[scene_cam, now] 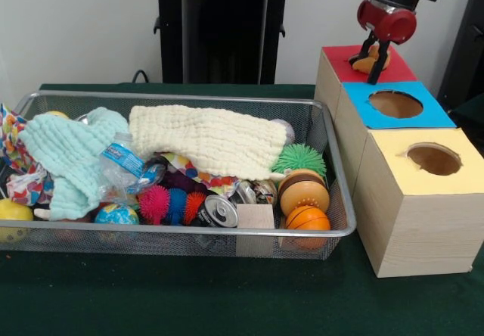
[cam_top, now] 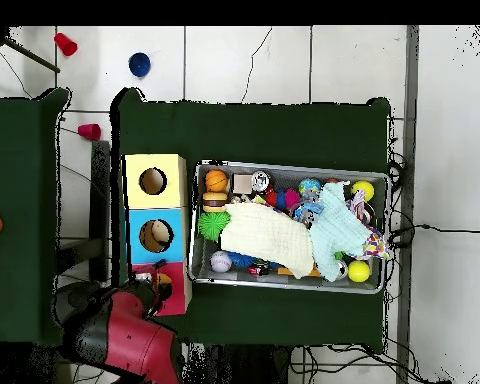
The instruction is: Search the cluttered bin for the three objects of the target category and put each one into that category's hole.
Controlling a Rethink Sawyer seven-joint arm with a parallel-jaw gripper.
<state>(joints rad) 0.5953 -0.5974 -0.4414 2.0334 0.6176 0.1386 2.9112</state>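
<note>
My gripper hangs over the red-topped box at the far end of the box row. It is shut on a small tan plush toy, which sits at or just above the red top. The round hole of the blue-topped box is one box nearer the camera. In the overhead view the gripper is over the red box, and something tan shows inside the blue box's hole. The wire mesh bin lies left of the boxes. No other plush toy shows plainly in it.
The bin holds a cream knitted cloth, a mint cloth, spiky balls, a can, a wooden block, a crushed bottle and toy balls. The yellow-topped box stands nearest the camera.
</note>
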